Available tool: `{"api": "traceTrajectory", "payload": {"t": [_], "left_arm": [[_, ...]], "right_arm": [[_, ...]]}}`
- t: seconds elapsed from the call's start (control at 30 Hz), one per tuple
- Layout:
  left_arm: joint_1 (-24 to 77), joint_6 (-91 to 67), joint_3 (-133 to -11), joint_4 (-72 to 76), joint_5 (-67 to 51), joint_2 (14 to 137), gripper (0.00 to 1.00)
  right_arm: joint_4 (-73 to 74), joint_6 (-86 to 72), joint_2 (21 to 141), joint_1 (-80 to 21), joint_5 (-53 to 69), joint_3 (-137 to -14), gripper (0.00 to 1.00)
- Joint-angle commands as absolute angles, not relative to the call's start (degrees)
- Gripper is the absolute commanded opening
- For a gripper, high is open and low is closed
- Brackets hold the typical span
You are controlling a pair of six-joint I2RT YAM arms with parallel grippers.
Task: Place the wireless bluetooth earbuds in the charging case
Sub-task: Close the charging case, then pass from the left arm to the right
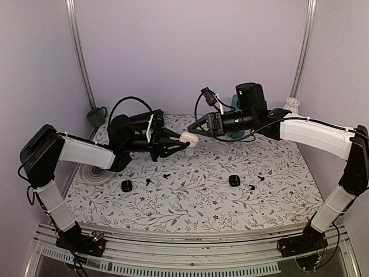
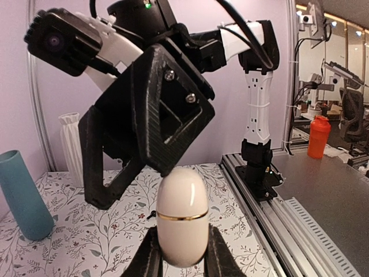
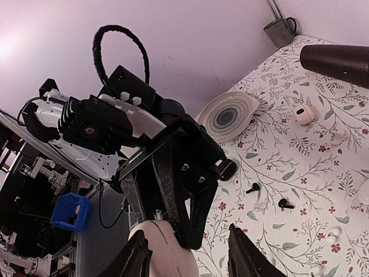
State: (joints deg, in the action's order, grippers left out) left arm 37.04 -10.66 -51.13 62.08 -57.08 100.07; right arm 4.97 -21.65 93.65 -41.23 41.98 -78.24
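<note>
Cream-white charging case (image 1: 189, 138), lid closed, sits clamped by its lower half in the left hand (image 1: 180, 142), above the far middle of the floral table (image 1: 190, 199). Right hand (image 1: 199, 126) stands partly open, one fingertip at the case's top, gripping nothing. Black earbuds (image 1: 166, 175) lie scattered on the table, nearer the arms.

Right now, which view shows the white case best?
Left wrist: the case fills the middle, whole, gold seam showing, pinched low by the left gripper. Top view shows it small, between the left gripper and the right gripper. Right wrist catches only its rounded end at the bottom edge.
</note>
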Motion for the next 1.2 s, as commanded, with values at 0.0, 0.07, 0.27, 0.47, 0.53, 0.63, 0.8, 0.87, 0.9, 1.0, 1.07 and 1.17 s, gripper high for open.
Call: {"api": "traceTrajectory", "payload": {"t": [0.0,0.07,0.27,0.47,0.53,0.63,0.8,0.87,0.9,1.0,1.07,1.17], "left_arm": [[37.47,-10.28,-52.25,61.94,-55.65,98.8,0.0],[37.5,-10.56,-52.37,61.79,-55.7,98.96,0.0],[37.47,-11.77,-52.3,61.61,-55.05,98.67,0.0],[37.36,-13.44,-52.35,60.87,-54.18,98.23,0.0],[37.17,-14.23,-52.65,60.25,-54.13,98.24,0.0],[37.05,-15.37,-53.04,60.1,-54.01,98.24,0.0],[36.7,-19.07,-54.36,59.65,-53.7,98.46,0.0],[36.5,-21.35,-55.01,59.61,-53.46,98.72,0.0],[36.43,-22.61,-55.36,59.6,-53.41,98.88,0.0],[36.09,-27.63,-56.74,59.43,-52.47,99.41,0.0],[35.88,-31.41,-57.58,59.74,-51.65,99.71,0.0],[35.8,-38.41,-58.28,63.2,-50.87,100.43,0.0]], "right_arm": [[3.89,-20.79,91.05,-41.33,42.78,-77.2,0.47],[3.83,-20.68,90.26,-41.31,40.94,-76.62,0.47],[1.48,-19.89,85.65,-41.27,33.73,-73.24,0.48],[-4.6,-19.99,79.81,-41.3,27.97,-67.38,0.51],[-6.27,-20.29,78.08,-41.23,25.31,-65.32,0.51],[-9.51,-20.62,75.43,-41.28,21.68,-62.26,0.56],[-12.08,-20.05,73.43,-41.23,19.93,-59.79,0.65],[-11.86,-19.37,73.47,-41.24,20.8,-60.04,0.69],[-11.91,-19.24,73.41,-41.22,20.95,-60.11,0.71],[-13.41,-18.7,72.77,-41.27,21.43,-59.41,0.75],[-14.33,-18.15,72.16,-41.24,22.29,-58.98,0.76],[-15.2,-19.07,71.84,-41.23,23.29,-58.58,0.77]]}}
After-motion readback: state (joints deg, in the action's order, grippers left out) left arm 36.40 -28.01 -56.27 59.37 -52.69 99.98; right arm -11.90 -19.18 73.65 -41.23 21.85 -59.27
